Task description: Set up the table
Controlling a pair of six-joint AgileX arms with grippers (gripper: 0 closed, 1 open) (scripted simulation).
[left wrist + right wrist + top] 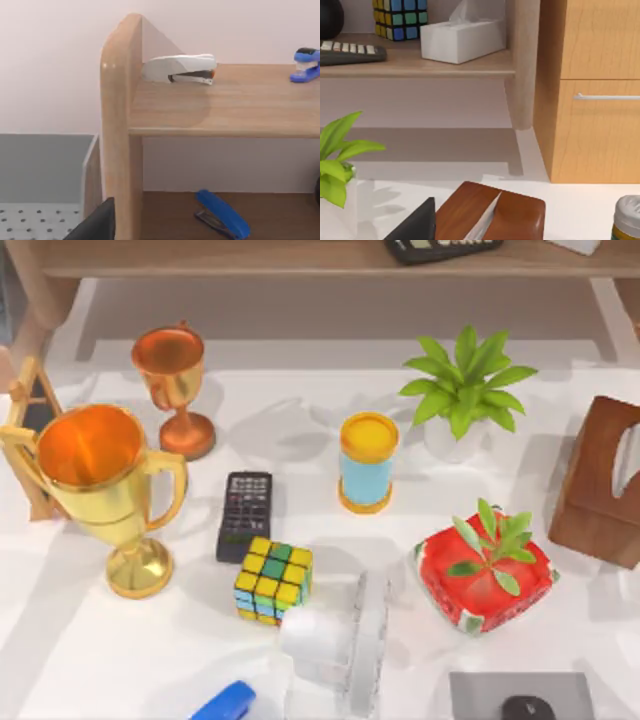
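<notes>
Left wrist view, left hand [95,225] facing shelf [225,105]

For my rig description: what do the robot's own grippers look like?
Of the left gripper, the left wrist view shows a dark grey, almost black, angular part with a slanted edge. The right gripper looks the same in the right wrist view. No cables or markings are visible.

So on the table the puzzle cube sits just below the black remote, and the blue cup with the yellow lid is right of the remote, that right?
Yes. The puzzle cube does sit just below the black remote, and the cup right of it has a yellow lid. The top view shows it.
</notes>
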